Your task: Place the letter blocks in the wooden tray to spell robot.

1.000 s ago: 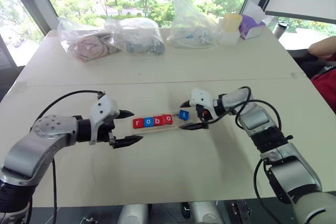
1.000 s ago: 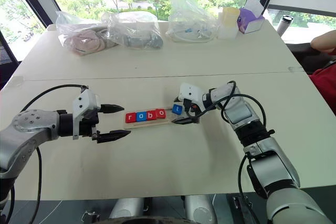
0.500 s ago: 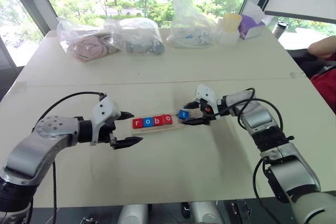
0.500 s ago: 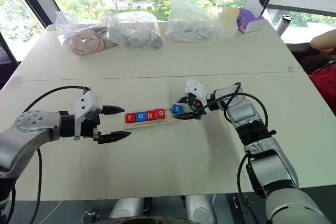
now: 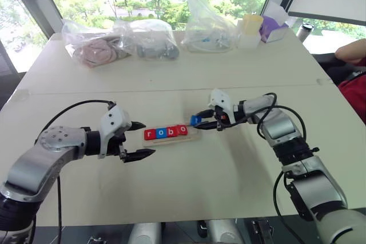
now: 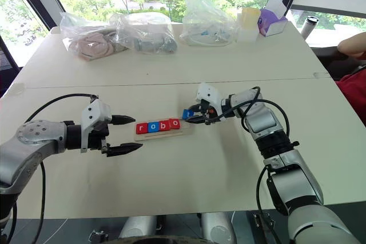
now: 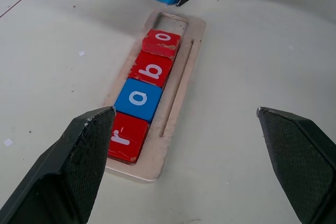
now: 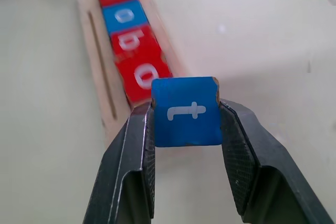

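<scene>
Final placement, letter "t". The right gripper (image 8: 185, 116) is clamped on the blue t block (image 8: 185, 110), one finger on each side edge, letter face up; the block hangs clear of the table, just above and beside the free end of the wooden tray (image 7: 176, 82). In the tray, four letter blocks (image 7: 143, 96) sit touching in a row: red r, blue o, red b, red o, w/ one empty slot left at the end nearest the right gripper. The left gripper (image 5: 139, 140) is spread wide, holding nothing, hovering just beside the tray's r end, apart from it. To do this step well, probably: bring the t block over the empty slot, square its edges to the tray's long rim, keep the letter reading the same way as its neighbours, then lower it flat. Likely snag: a tilted block catching on the rim or riding up on the adjacent red o. Best to release only once the block is seated, and draw the fingers off w/o nudging the row or shifting the tray.
</scene>
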You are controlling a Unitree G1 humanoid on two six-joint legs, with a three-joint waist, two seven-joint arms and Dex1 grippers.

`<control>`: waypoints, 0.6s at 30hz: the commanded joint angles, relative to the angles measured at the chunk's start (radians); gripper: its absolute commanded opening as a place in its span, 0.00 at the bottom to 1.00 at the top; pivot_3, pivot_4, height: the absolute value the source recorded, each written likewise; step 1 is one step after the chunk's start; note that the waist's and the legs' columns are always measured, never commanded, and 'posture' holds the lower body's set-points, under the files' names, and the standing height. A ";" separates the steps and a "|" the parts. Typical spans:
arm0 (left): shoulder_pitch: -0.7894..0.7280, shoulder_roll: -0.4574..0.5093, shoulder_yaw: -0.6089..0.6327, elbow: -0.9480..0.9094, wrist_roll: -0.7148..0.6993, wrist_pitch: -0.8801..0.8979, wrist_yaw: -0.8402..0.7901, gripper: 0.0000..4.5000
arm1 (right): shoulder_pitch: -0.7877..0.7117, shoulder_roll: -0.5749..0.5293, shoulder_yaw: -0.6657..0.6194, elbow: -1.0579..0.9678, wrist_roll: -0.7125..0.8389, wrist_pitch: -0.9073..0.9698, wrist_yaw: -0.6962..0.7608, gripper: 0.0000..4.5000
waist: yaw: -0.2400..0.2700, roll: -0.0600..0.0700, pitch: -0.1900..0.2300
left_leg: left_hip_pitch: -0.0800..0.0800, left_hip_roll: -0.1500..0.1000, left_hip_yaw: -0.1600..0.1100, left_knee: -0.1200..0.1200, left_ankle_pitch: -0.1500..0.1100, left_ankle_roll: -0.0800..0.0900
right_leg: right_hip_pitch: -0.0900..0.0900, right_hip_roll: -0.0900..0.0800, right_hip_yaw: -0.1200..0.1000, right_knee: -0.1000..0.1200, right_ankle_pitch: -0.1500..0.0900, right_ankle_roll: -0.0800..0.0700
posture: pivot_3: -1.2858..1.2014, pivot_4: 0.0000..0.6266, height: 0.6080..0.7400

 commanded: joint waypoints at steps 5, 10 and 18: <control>-0.007 -0.003 0.008 -0.009 0.010 -0.021 0.002 1.00 | -0.031 0.038 0.067 -0.113 -0.011 0.011 -0.013 0.25 | 0.007 0.000 0.000 | 0.000 0.000 0.000 0.000 0.000 0.000 | 0.000 0.000 0.000 0.000 0.000 0.000 | 0.52 0.24 1.00; -0.008 -0.011 0.008 -0.011 0.014 -0.018 0.005 1.00 | -0.029 0.045 0.115 -0.081 -0.056 -0.024 -0.034 0.25 | 0.003 0.000 0.000 | 0.000 0.000 0.001 0.001 0.000 0.000 | 0.000 -0.001 0.000 0.000 0.000 0.000 | 0.52 0.24 1.00; -0.004 -0.014 0.010 -0.015 0.016 -0.018 0.010 1.00 | -0.035 0.028 0.134 -0.032 -0.097 -0.059 -0.035 0.25 | 0.003 0.000 0.000 | 0.000 0.000 0.000 0.000 0.000 0.000 | 0.000 0.000 0.000 0.000 0.000 0.000 | 0.52 0.24 1.00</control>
